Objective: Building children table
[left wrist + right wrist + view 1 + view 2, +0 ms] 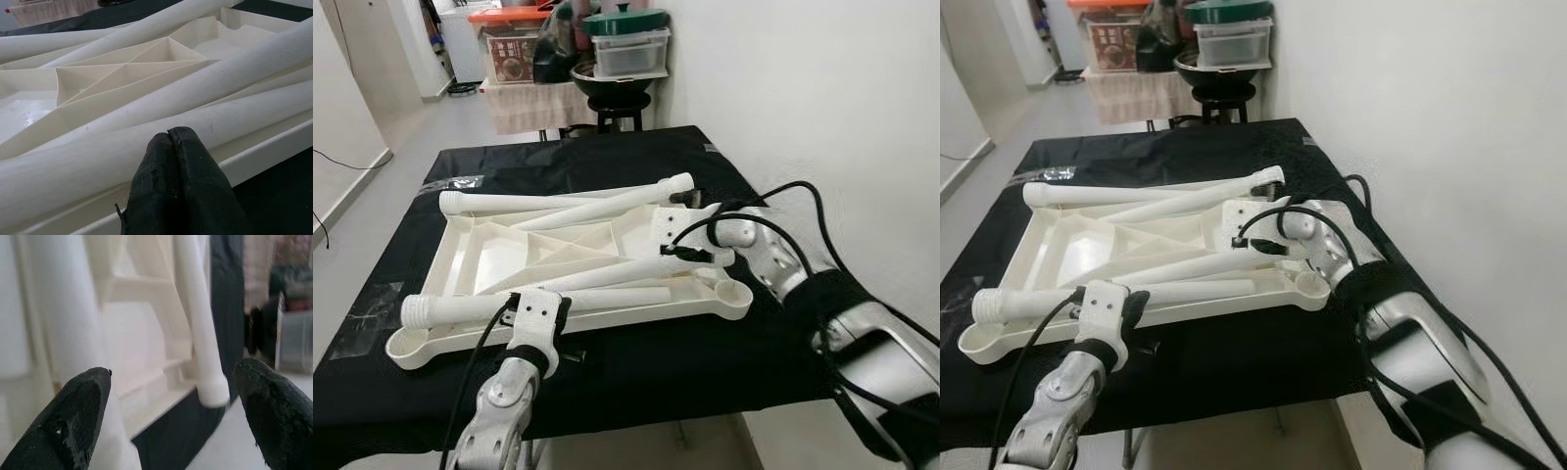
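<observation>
A white plastic tabletop lies upside down on a black-covered table. Several white legs rest loose across it: one along the far rim, two diagonal, and one along the near rim. My left gripper is shut with nothing in it, its tips just short of the near leg at the tabletop's front edge. My right gripper is open over the tabletop's right end. A thin leg lies beyond its fingers, and nothing is held.
A white wall runs close along the table's right side. Behind the table, a black stool carries a pan and a clear box with a green lid. A cloth-covered stand is beside it. The floor opens to the left.
</observation>
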Robot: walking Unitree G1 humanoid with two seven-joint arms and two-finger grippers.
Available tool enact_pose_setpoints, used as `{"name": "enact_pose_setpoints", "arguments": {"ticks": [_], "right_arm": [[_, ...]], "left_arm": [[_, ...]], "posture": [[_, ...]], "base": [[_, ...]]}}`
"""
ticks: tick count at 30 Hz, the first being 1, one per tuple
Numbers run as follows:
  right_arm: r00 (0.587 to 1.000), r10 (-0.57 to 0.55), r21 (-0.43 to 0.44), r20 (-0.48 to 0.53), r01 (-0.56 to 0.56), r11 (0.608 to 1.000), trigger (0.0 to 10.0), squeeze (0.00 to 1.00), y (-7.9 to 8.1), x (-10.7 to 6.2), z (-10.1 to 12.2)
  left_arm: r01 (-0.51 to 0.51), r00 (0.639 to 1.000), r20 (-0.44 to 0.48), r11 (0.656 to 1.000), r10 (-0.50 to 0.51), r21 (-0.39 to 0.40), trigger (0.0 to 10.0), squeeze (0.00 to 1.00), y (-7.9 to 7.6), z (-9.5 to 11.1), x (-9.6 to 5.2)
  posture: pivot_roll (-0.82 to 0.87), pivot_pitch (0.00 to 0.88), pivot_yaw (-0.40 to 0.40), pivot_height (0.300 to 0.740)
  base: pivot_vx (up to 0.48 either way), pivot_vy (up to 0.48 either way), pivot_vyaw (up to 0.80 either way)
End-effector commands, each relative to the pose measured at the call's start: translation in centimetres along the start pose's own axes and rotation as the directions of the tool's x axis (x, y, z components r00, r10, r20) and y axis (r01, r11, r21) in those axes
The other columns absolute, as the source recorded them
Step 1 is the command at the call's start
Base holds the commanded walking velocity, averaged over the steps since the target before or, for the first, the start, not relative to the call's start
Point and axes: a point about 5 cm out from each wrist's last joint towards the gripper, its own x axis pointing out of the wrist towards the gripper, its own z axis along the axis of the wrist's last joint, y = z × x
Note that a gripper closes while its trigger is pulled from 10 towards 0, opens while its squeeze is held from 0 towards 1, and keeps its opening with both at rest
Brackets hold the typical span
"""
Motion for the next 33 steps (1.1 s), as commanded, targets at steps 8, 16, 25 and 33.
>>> {"name": "enact_pose_setpoints", "arguments": {"ticks": [8,16,25,33], "right_arm": [[0.973,0.164,-0.192,-0.163,-0.194,0.962,10.0,0.0,0.4,1.4,0.1],[0.935,0.236,-0.205,-0.264,-0.294,0.934,10.0,0.0,2.2,2.0,-1.0],[0.919,0.243,-0.243,-0.309,-0.324,0.915,10.0,0.0,2.6,2.6,-0.7],[0.93,0.193,-0.277,-0.313,-0.284,0.918,10.0,0.0,2.4,3.0,0.1]], "left_arm": [[-0.016,1.0,-0.023,1.0,0.016,0.003,10.0,0.0,-0.3,-0.2,-0.7],[-0.006,0.999,-0.033,1.0,0.005,-0.013,10.0,0.0,-0.9,-0.3,-1.1],[0.004,0.998,-0.055,0.998,-0.007,-0.064,10.0,0.0,-1.9,-0.3,-2.7],[0.006,0.997,-0.078,0.995,-0.014,-0.103,10.0,0.0,-2.7,-0.3,-4.4]], "posture": [[-0.02,0.0,-0.055,0.74],[-0.02,0.0,-0.062,0.74],[-0.02,0.003,-0.098,0.74],[-0.01,0.069,-0.129,0.74]], "base": [[0.0,0.0,0.0],[0.0,0.0,0.0],[0.0,0.0,0.0],[0.0,0.0,0.0]]}}
